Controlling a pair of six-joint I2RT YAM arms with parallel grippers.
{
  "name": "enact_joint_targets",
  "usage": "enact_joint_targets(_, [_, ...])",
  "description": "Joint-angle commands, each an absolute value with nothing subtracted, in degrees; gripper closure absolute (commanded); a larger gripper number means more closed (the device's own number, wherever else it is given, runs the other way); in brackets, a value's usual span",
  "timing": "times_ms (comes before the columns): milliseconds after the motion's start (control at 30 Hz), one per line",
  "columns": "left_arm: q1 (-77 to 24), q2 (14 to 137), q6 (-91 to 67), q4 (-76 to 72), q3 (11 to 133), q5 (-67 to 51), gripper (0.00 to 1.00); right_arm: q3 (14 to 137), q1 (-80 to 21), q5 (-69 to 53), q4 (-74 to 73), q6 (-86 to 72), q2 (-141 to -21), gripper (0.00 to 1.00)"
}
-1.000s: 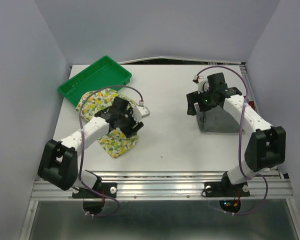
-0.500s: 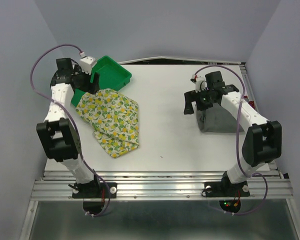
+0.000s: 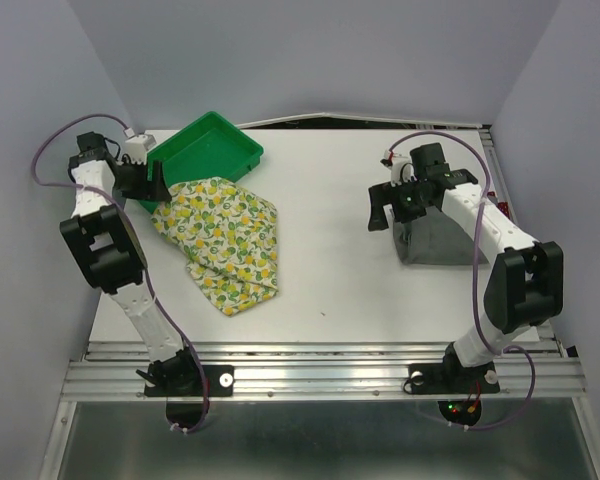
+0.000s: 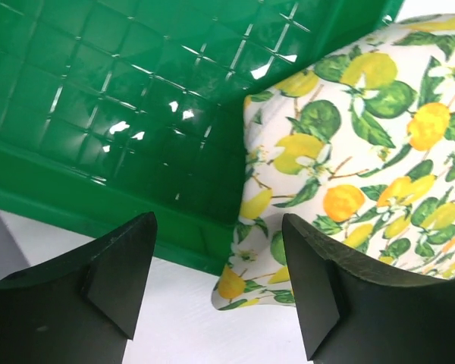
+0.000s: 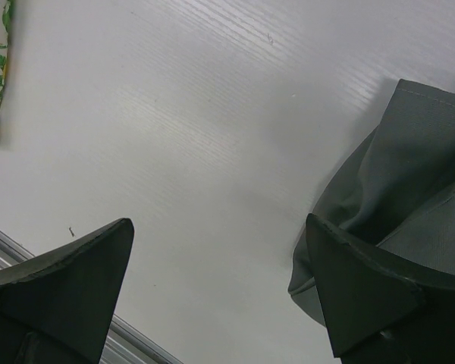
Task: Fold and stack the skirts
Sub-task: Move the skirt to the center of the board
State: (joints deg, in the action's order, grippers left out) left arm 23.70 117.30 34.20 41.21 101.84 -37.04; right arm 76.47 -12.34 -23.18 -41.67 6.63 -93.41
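Observation:
The lemon-print skirt [image 3: 223, 240] lies partly folded at the table's left, its far corner against the green tray. In the left wrist view its corner [image 4: 349, 152] lies beside the tray wall. My left gripper [image 3: 146, 184] is open and empty, at the skirt's far-left corner by the tray. The grey skirt [image 3: 438, 240] lies folded at the right. My right gripper [image 3: 384, 212] is open and empty, just left of the grey skirt [image 5: 409, 189]. The dark red skirt is out of view.
The green plastic tray [image 3: 195, 152] sits at the back left, its wall [image 4: 98, 121] close to my left fingers. The table's left edge runs beside the left arm. A metal rail runs along the near edge.
My left arm swung from over the lemon skirt to the far left by the tray, leaving the skirt uncovered. The right gripper stayed just left of the grey skirt.

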Motion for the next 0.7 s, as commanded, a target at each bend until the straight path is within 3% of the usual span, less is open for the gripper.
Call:
enact_joint_targets(0, [24.52, 118.91, 37.44, 46.49, 104.5, -44.2, 0.25, 79.37, -12.3, -23.55, -42.27, 7.21, -93.25, 0.0])
enact_joint_targets(100, [24.7, 120.76, 39.89, 51.14, 106.43, -49.03, 0.34, 79.54, -12.3, -23.29, -42.36, 7.21, -93.25, 0.0])
enact_joint_targets(200, [24.61, 122.6, 42.36, 55.71, 109.06, -53.43, 0.51, 79.72, -12.3, -23.12, -42.36, 7.21, -93.25, 0.0])
enact_joint_targets(233, [24.61, 122.78, 43.84, 57.9, 109.86, -55.09, 0.66, 79.8, -12.3, -23.12, -42.36, 7.12, -93.25, 0.0])
enact_joint_targets(333, [24.61, 119.82, 45.26, 58.63, 110.92, -56.25, 0.91, 79.8, -12.3, -22.94, -42.36, 7.12, -92.81, 0.0])
enact_joint_targets(400, [24.26, 116.39, 45.18, 56.08, 109.78, -56.16, 1.0, 79.8, -12.3, -23.03, -42.36, 7.21, -92.64, 0.0])
enact_joint_targets(533, [19.7, 104.11, 47.02, 52.92, 104.69, -53.1, 1.0, 80.33, -12.3, -23.12, -42.28, 7.03, -92.2, 0.0])
enact_joint_targets(667, [7.94, 92.48, 45.45, 45.02, 93.46, -42.74, 1.0, 81.38, -12.3, -23.12, -42.28, 6.5, -92.29, 0.0])
